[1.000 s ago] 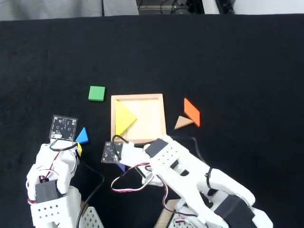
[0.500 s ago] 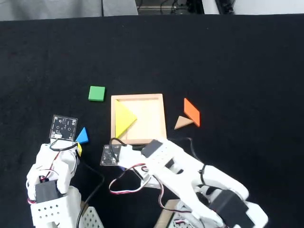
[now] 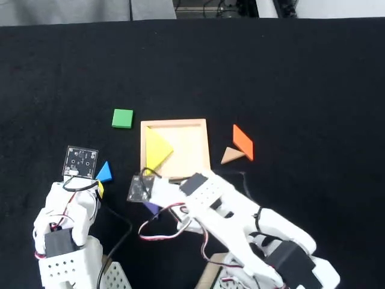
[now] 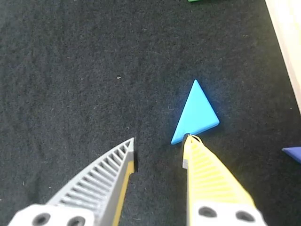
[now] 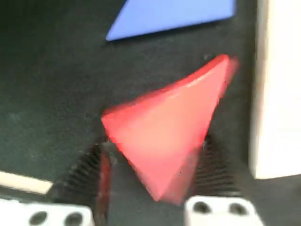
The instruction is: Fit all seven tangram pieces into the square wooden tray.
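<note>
Red triangle (image 5: 174,127) in right end effector (image 5: 155,153)

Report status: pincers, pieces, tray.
Left pincer open, tip at blue triangle. Right pincer closing on red triangle, beside tray. Yellow triangle in tray. Purple piece close by.

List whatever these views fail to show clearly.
- Red triangle: blurred in the right wrist view; covered by the right arm in the high view.
- Purple piece: a sliver under that arm in the high view; cut by the frame edge in both wrist views.
- Tray: near rim partly hidden by that arm, high view.
- Green square: cut off in the left wrist view.
</note>
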Controlling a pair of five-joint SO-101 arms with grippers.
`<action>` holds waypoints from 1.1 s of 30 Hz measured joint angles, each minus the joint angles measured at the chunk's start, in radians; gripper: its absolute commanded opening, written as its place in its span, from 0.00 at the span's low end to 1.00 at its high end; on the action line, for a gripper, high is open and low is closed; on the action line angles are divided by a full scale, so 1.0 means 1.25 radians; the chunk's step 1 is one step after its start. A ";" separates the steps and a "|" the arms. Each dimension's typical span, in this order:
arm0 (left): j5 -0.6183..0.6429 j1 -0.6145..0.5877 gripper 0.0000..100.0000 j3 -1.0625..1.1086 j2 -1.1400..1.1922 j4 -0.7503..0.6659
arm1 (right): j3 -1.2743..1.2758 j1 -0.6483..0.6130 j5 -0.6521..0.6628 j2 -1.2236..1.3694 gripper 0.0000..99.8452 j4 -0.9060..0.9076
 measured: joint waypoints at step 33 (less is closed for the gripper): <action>0.000 0.000 0.18 0.000 0.000 0.000 | -0.113 0.140 -0.287 -0.238 0.04 0.011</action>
